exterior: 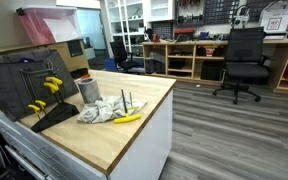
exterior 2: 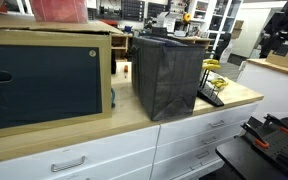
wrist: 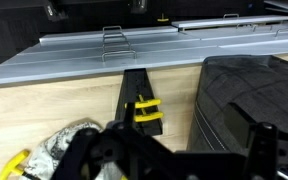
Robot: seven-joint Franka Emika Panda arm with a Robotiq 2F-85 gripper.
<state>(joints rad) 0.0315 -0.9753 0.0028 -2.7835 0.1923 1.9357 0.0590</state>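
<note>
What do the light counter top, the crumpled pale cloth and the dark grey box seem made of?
The light counter top looks like wood or wood-look laminate, matte, with faint grain. The crumpled pale cloth is soft fabric, judging by its folds. The dark grey box is probably fabric, matte with soft ridges.

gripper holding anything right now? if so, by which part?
Nothing held. In the wrist view the gripper stands open, nothing between its jaws; the yellow-handled tools and the cloth lie clear of it.

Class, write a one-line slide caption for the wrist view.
Open gripper over a wooden counter, near a black rack of yellow-handled tools and a crumpled cloth.
</note>
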